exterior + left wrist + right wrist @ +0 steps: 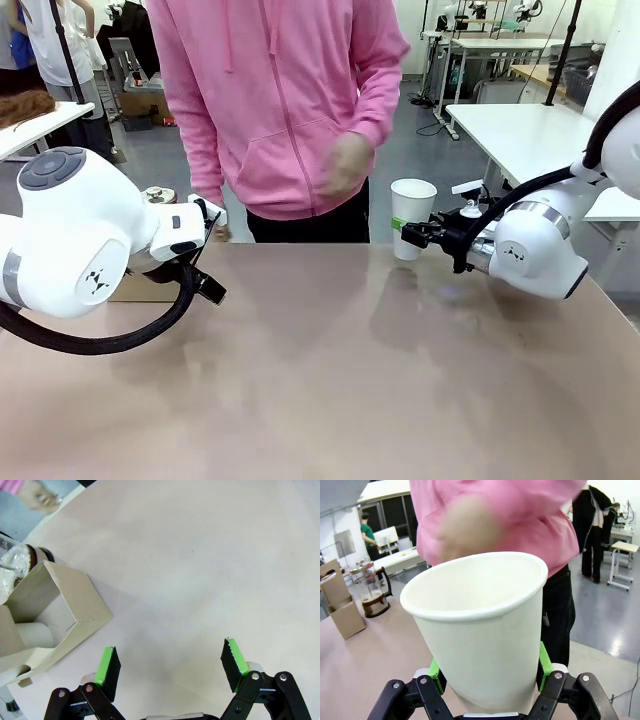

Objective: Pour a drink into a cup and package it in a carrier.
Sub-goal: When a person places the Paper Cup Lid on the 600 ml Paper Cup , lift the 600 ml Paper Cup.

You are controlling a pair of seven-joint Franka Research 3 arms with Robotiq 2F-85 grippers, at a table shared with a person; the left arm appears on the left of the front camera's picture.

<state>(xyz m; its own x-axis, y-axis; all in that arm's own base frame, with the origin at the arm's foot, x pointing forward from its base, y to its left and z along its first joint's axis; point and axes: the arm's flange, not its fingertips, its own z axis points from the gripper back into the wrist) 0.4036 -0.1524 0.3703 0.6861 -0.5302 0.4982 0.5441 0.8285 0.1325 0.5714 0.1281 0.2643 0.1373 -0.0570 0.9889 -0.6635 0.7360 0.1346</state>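
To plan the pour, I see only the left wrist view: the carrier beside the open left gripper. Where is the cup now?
Observer: The right gripper is shut on the cup, at the far side of the table, before the person.
Operator: Does it have its lid on?
Observer: No, the top is open and the inside looks empty.
Operator: And the drink?
Observer: A little dark drink lies at the bottom of the jug, beside the carrier.

Lidless white cup [412,218] upright far right; brown carrier [75,605] far left.
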